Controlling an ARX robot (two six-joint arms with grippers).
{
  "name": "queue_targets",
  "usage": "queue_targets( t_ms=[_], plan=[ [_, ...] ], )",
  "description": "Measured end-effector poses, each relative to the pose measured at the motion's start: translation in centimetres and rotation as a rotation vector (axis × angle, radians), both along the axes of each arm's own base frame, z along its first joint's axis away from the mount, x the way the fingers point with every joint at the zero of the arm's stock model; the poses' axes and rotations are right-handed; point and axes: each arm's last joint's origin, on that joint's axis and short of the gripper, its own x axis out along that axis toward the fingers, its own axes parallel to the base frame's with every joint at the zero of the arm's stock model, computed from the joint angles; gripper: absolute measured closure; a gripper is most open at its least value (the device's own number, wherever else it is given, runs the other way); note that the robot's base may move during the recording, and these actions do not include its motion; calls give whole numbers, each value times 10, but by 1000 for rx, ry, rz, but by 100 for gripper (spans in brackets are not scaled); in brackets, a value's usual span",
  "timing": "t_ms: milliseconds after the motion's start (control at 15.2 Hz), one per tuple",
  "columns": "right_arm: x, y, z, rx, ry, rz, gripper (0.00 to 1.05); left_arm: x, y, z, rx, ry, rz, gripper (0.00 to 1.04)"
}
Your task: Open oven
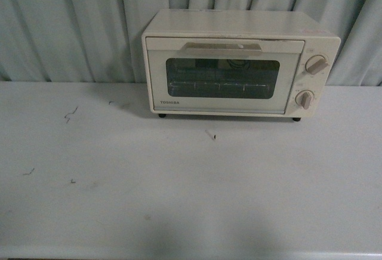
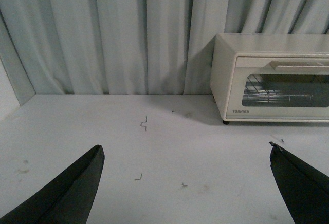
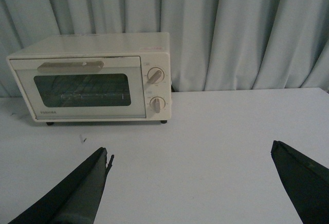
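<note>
The cream-white Toshiba oven stands at the back of the white table, against the curtain. Its glass door is shut, the flat bar handle sits along the door's top edge, and two round knobs are on its right side. A wire rack shows behind the glass. Neither arm shows in the front view. My left gripper is open and empty, well short of the oven. My right gripper is open and empty, with the oven ahead of it, its handle in sight.
The white table runs wide in front of the oven, with small dark scuffs and a scrap on it. A pale pleated curtain hangs behind. A wall corner shows in the left wrist view.
</note>
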Motion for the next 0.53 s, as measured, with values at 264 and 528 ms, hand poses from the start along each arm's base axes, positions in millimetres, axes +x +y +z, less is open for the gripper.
queue_targets(
  t_ms=[264, 528],
  plan=[
    [0, 0, 0, 0, 1, 0, 6, 0, 0, 0, 0, 0, 0, 7],
    [0, 0, 0, 0, -1, 0, 6, 0, 0, 0, 0, 0, 0, 7]
  ],
)
